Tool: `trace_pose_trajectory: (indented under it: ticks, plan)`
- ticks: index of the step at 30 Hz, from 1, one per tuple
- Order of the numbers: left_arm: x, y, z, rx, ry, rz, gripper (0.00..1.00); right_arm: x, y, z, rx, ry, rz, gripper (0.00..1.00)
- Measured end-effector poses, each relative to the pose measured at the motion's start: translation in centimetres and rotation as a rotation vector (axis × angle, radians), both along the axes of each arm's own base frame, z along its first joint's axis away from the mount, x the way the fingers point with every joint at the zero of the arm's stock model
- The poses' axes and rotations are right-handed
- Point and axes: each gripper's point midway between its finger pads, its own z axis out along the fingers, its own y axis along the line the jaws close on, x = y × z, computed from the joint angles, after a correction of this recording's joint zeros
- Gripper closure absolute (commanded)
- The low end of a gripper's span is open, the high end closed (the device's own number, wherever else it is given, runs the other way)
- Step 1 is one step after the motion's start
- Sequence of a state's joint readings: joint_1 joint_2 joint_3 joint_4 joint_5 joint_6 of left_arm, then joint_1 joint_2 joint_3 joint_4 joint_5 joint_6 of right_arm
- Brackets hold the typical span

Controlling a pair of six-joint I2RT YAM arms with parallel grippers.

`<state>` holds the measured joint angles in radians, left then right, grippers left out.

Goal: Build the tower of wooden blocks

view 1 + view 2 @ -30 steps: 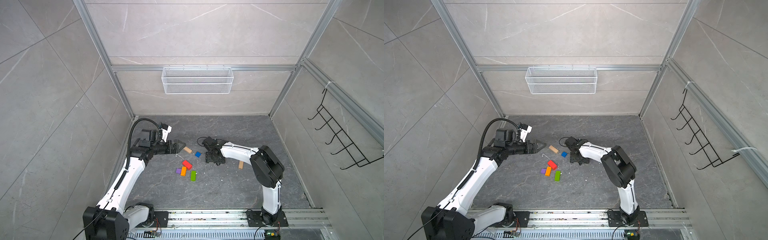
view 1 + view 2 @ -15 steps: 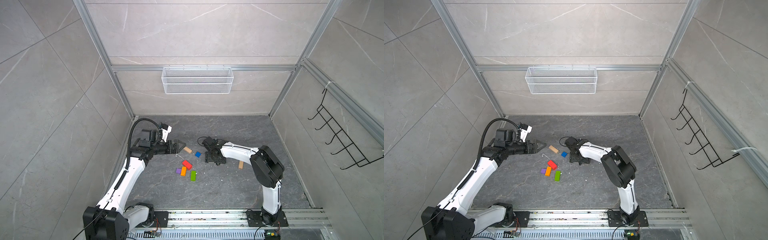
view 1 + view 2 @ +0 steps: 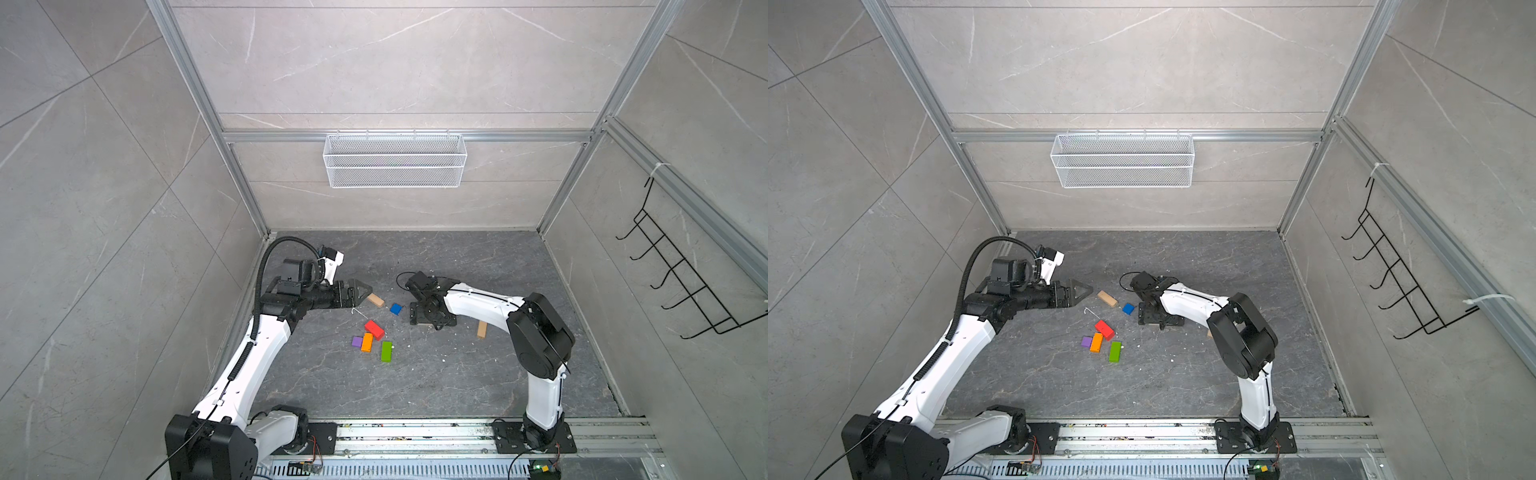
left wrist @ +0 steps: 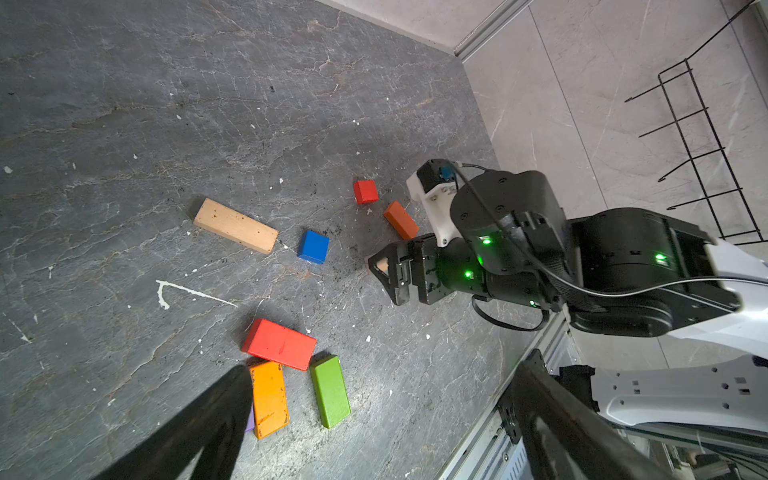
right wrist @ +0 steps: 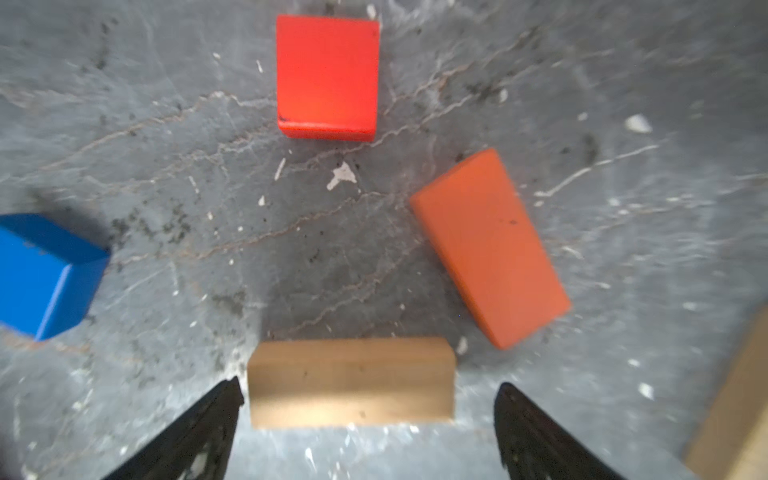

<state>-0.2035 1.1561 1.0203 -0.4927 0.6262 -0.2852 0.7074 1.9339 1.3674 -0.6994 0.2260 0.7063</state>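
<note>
Now the right hand (image 5: 369,385) stands spread, a tan block (image 5: 350,401) lying between its fingers.

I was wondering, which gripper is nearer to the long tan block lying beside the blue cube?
Left. The left gripper hovers just beside one end of the long tan block, while the right gripper sits beyond the blue cube, open around another tan block.

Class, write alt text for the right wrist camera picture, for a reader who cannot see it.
The right gripper stands open, its black fingers either side of a tan block lying on the grey floor. Beyond it lie a red block, an orange bar and a blue cube, all apart. Slightly blurred.
</note>
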Motion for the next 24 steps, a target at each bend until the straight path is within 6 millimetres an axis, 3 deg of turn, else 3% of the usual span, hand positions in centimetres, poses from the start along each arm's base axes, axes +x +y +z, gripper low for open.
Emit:
trace_pose_trajectory:
  ticks: [7, 11, 19, 24]
  plan:
    - [0.1, 0.1, 0.0, 0.012, -0.007, 0.010, 0.00, 0.5, -1.1, 6.3, 0.019, -0.128, 0.007, 0.03]
    - [0.1, 0.1, -0.1, 0.016, -0.006, 0.012, 0.00, 0.4, -2.7, 8.1, 0.033, -0.164, -0.008, 0.04]
    - [0.2, 0.4, -0.3, 0.029, -0.003, 0.025, 0.00, -1.8, -10.5, 6.2, -0.004, -0.096, -0.124, 0.06]
    - [0.2, 0.4, -0.3, 0.029, -0.003, 0.025, 0.00, -3.6, -12.8, 3.8, 0.006, -0.029, -0.170, 0.06]
